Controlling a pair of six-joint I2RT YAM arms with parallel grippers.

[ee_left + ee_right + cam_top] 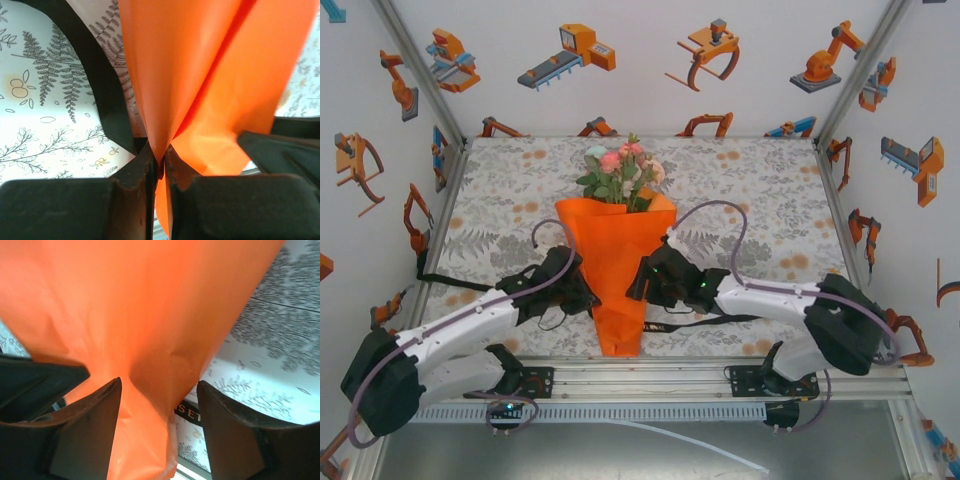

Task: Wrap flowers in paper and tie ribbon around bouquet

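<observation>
At the wrists, left jaws pinch the paper (200, 75), right jaws spread around it; overhead, flowers (622, 165) crown it.

The paper (615, 270) is seen as a smooth orange sheet with a faint satin sheen, softly creased. The tablecloth (760, 190) is read as matt printed cloth, no shine at all. The ribbon (186, 412) is shown as matt black fabric, lettering printed on. The fingers (240, 435) of the right gripper (159, 385) are made of dull black plastic, a bit rough-edged. Glossy white plastic is used for the arm shells (470, 335), bare brushed metal for the front rail (650, 375).
</observation>
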